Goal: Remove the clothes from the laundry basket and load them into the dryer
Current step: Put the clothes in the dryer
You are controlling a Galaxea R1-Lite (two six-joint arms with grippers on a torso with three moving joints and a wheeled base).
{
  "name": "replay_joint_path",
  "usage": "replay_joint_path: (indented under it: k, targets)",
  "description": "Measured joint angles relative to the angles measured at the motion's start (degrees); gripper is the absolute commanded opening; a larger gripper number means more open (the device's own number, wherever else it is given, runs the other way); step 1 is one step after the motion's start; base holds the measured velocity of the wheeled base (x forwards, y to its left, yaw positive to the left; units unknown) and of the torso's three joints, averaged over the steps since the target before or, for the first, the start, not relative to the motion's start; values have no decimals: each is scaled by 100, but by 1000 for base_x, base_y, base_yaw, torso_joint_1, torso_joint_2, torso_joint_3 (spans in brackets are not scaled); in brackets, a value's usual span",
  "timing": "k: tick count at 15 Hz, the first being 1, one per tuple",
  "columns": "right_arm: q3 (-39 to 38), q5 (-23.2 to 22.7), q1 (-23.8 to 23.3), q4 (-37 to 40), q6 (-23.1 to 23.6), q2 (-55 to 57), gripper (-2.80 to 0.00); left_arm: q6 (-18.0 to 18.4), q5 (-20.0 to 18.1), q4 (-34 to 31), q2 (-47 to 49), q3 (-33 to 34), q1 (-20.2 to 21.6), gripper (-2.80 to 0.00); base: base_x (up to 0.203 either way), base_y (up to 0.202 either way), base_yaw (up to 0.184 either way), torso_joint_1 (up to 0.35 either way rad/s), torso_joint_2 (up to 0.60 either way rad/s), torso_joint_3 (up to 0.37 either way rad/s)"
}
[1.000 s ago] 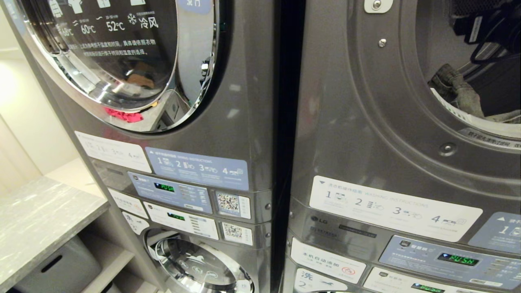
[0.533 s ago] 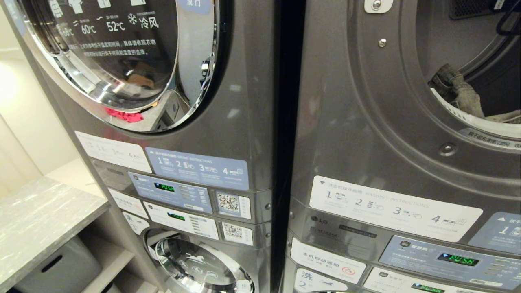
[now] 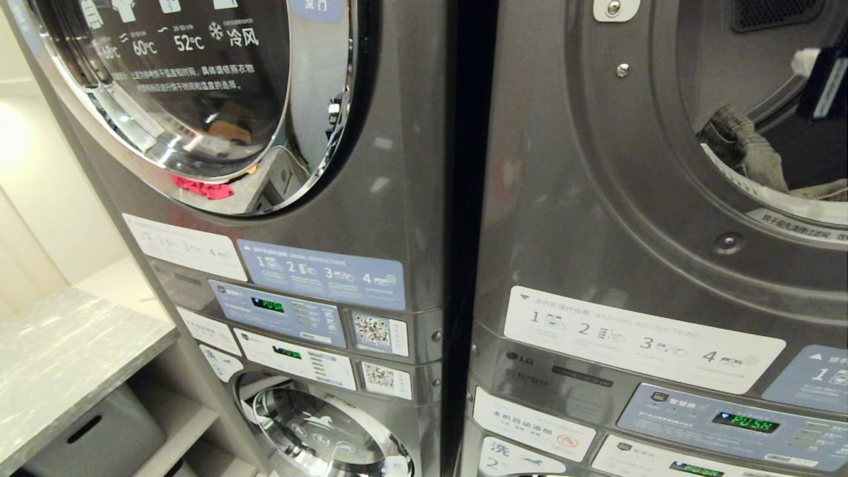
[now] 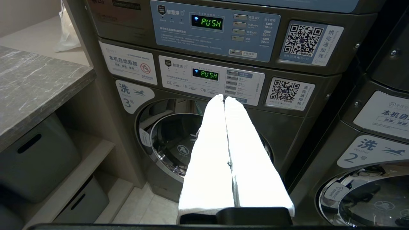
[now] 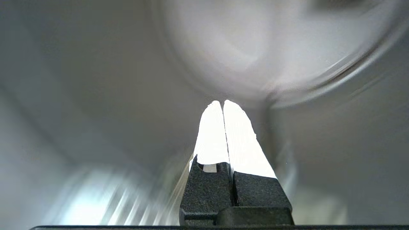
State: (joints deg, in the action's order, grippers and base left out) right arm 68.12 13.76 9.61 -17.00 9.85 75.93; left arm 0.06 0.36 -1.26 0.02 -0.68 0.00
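Grey laundry machines, clothes (image 3: 745,142) inside open dryer (image 3: 596,199); both end effectors (image 5: 222,103) (image 4: 223,97) clenched, empty.

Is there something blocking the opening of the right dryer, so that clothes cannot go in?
Nothing visible blocks it. In the head view the dryer opening shows no door across it, and jeans already lie inside at its lower rim. Only part of the right arm shows there at the view's edge. The right gripper is shut and empty.
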Motion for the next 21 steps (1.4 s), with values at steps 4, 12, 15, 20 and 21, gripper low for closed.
replay_joint_path:
  k: [4,12,15,20,21]
  targets:
    - [-2723,-242,1007,1,146,-1996,-280,1,1,-6,0,-2,0,-280,0,0,0,0,0,0]
    - [-6051,-1268,1614,700,-18,-5096,-280,4,-5,-1,0,-2,0,-280,0,0,0,0,0,0]
    - [-6480,-1523,1627,1492,-256,-5767,-280,4,-1,2,0,-2,0,-280,0,0,0,0,0,0]
    - [-6772,-1492,1586,1815,-695,-5820,-280,4,1,5,0,-2,0,-280,0,0,0,0,0,0]
    - [-6772,-1433,1472,1817,-771,-5678,-280,4,0,4,0,-2,0,-280,0,0,0,0,0,0]
